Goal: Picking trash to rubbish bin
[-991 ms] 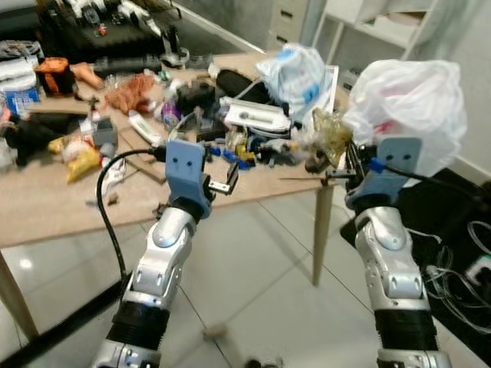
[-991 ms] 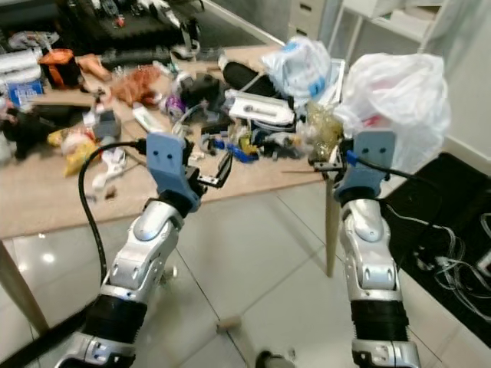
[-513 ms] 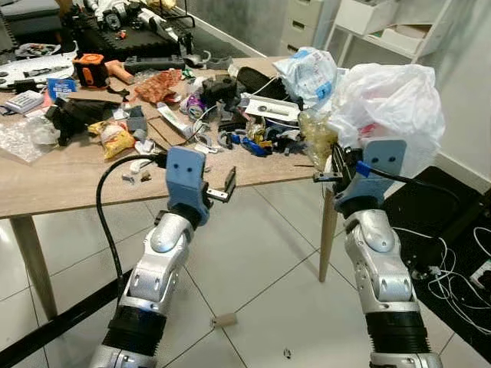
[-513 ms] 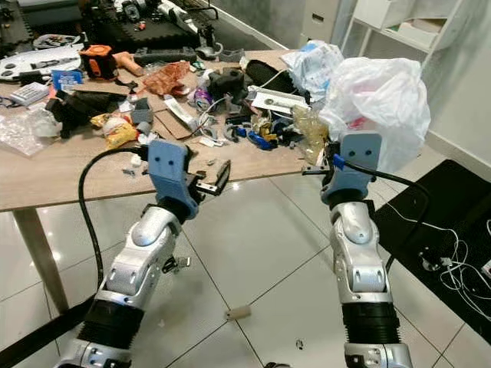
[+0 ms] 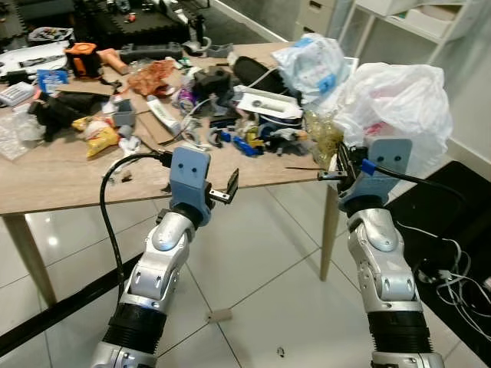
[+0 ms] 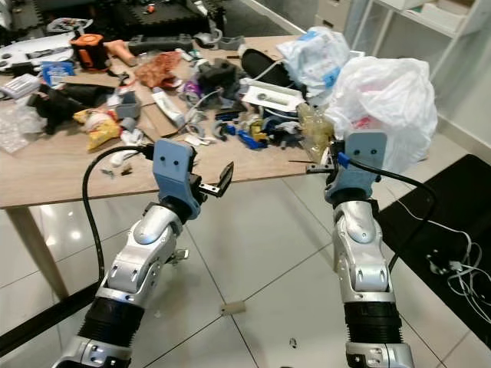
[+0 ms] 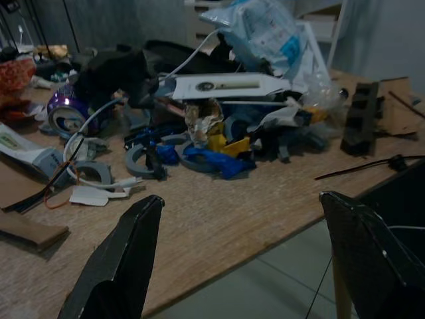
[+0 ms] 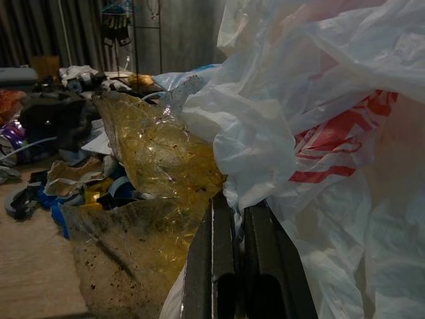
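Note:
My right gripper [image 5: 338, 164] is raised beside the table's right corner and is shut on a white plastic bag [image 5: 401, 100] with red print and a yellowish crinkled wrapper [image 5: 324, 138]. In the right wrist view its fingers [image 8: 214, 264] press together, with the bag [image 8: 319, 133] and the wrapper [image 8: 153, 173] bunched above them. My left gripper [image 5: 224, 189] hangs open in front of the table's front edge, nothing between its fingers [image 7: 123, 262]. Loose trash lies on the wooden table [image 5: 69, 192]: a yellow snack packet [image 5: 94, 138], an orange wrapper [image 5: 149, 77], a blue and white bag [image 5: 314, 61].
Tools, cables, blue and grey plastic parts [image 7: 199, 156] and cardboard crowd the table top. A small scrap [image 5: 219, 314] lies on the tiled floor between my arms. A black mat with white cables [image 5: 460, 261] is at the right, a black cable [image 5: 54, 318] at the left.
The whole picture shifted as the camera moved. Both arms keep their pose, and the right gripper still holds the bag and wrapper.

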Tool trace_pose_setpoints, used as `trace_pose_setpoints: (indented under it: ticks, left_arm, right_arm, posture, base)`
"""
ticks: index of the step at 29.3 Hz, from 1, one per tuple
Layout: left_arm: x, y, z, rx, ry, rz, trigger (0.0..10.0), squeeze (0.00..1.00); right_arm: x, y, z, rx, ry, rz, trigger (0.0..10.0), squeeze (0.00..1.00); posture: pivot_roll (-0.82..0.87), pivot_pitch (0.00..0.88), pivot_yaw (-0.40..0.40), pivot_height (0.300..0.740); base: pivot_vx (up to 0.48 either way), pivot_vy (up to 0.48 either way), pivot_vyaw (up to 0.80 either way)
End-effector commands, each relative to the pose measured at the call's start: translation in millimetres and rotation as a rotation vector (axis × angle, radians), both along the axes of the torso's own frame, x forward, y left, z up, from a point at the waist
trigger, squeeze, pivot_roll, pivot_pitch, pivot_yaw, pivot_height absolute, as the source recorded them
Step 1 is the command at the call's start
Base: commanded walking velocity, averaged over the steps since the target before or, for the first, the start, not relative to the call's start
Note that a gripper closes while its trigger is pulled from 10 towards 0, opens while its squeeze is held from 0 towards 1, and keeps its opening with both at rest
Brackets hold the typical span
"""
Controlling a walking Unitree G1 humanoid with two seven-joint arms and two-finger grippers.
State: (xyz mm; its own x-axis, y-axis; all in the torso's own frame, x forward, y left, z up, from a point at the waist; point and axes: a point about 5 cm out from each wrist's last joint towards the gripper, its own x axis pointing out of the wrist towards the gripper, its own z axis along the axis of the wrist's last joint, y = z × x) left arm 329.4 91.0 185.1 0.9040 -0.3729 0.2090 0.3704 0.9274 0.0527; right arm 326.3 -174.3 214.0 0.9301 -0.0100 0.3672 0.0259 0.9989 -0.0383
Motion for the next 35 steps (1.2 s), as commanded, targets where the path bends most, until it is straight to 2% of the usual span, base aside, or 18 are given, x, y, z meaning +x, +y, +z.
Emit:
trace_pose_setpoints:
  ticks: [1, 35]
  left_arm:
    - [-1.7, 1.6, -4.0, 0.009, 0.005, 0.007, 10.0, 0.00]
    - [-1.8, -0.8, -3.8, 0.010, -0.012, 0.004, 10.0, 0.00]
  right_arm:
    - [-2.3, 3.8, -2.1, 0.015, 0.007, 0.015, 10.0, 0.00]
    - [-1.0, 7.2, -3.3, 0.024, 0.019, 0.034, 10.0, 0.00]
  posture:
    - [-0.03, 0.124, -0.028, 0.740]
    - [-0.03, 0.092, -0.026, 0.740]
  base:
    - [0.000, 0.000, 0.00]
    - [0.000, 0.000, -0.78]
